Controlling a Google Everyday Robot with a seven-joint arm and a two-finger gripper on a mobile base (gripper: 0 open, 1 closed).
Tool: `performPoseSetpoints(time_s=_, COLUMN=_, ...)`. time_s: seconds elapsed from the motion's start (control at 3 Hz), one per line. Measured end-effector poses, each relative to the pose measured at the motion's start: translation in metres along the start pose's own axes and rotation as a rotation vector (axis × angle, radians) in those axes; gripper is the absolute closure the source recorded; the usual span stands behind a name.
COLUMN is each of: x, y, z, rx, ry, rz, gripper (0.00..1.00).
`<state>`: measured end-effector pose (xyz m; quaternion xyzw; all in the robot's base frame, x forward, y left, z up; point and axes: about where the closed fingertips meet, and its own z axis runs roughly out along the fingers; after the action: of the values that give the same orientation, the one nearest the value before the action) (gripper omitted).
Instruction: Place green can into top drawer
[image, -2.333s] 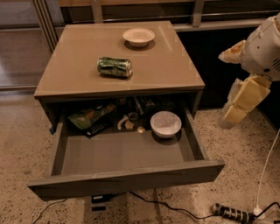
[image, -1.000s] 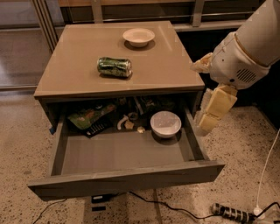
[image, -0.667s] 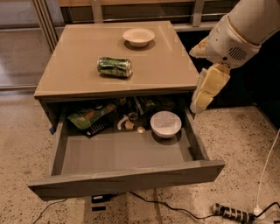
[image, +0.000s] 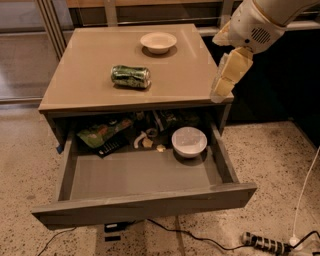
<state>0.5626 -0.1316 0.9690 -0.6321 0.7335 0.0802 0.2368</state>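
Note:
The green can (image: 130, 76) lies on its side on the tan cabinet top (image: 85, 80), left of centre. Below it the top drawer (image: 145, 205) stands pulled out, its front half bare. My gripper (image: 222, 87) hangs over the right edge of the cabinet top, well to the right of the can and apart from it. The pale arm housing (image: 257, 22) sits above it at the upper right.
A small cream bowl (image: 158, 42) rests at the back of the cabinet top. At the drawer's back lie a green snack bag (image: 100, 132), small bits (image: 147, 140) and a white bowl (image: 189, 141). A power strip (image: 265, 243) and cables lie on the speckled floor.
The arm has swung in from the right, bringing my gripper to the cabinet top's right edge. The can and drawer have not moved.

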Motion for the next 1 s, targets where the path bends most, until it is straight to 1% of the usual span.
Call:
performPoseSetpoints(time_s=0.33, x=0.0, y=0.0, z=0.0, rx=0.0, ry=0.0, rz=0.0, gripper=0.0)
performPoseSetpoints(time_s=0.67, x=0.002, y=-0.004, z=0.014, rx=-0.017, ry=-0.019, rz=0.004, gripper=0.0)
performPoseSetpoints(time_s=1.0, x=-0.014, y=0.009, z=0.054, rx=-0.095, ry=-0.049, rz=-0.049, gripper=0.0)
